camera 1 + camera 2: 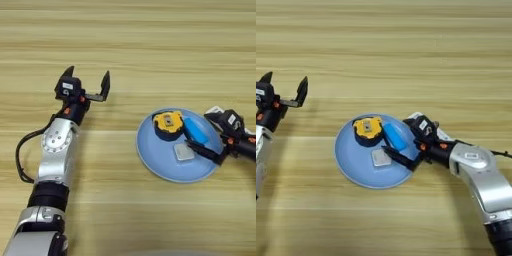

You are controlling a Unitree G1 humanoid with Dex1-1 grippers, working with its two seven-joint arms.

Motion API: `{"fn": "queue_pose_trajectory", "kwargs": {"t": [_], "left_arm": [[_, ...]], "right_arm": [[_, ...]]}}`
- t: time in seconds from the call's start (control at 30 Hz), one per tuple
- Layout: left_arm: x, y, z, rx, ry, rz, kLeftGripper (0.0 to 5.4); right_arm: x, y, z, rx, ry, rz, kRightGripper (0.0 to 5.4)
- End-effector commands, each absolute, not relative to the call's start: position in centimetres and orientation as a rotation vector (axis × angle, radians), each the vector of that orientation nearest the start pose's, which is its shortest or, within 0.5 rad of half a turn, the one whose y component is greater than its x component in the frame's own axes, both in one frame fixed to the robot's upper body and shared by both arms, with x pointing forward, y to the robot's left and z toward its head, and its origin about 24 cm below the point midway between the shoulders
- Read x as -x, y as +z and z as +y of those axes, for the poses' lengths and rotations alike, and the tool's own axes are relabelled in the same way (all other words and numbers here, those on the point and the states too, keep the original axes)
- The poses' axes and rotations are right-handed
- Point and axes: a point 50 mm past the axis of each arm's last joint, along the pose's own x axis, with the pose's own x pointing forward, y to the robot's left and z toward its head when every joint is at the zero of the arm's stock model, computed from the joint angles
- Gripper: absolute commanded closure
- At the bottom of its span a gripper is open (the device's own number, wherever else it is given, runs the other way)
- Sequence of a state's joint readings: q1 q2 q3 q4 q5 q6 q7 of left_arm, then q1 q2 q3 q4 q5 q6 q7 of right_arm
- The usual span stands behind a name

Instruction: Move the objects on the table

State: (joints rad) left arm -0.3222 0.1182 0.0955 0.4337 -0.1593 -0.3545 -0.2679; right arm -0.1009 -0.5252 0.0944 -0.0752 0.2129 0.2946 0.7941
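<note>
Reaching from 3 o'clock, our right gripper (402, 141) has jaws spread around the blue bar (394, 136) on the plate (353, 162), beside the tape measure (367, 128) and grey block (380, 158); our left gripper (89, 80) hovers with jaws spread at 9 o'clock.

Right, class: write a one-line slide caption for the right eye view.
Right gripper open at the blue plate holding tape measure, blue bar and grey block; left gripper open, apart.
</note>
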Motion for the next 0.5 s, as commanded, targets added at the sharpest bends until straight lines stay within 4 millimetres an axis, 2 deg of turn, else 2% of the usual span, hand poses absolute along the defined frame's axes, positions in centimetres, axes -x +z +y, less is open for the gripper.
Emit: {"fn": "queue_pose_trajectory", "kwargs": {"t": [0.03, 0.5], "left_arm": [[-30.7, 6.6, 16.8, 0.018, -0.210, -0.253, 0.00], [-30.5, 6.5, 16.6, 0.016, -0.215, -0.255, 0.00]], "right_arm": [[-26.0, 7.0, -18.7, 0.287, 0.865, 0.279, 0.04], [-26.3, 5.9, -17.1, 0.295, 0.918, 0.331, 0.04]]}}
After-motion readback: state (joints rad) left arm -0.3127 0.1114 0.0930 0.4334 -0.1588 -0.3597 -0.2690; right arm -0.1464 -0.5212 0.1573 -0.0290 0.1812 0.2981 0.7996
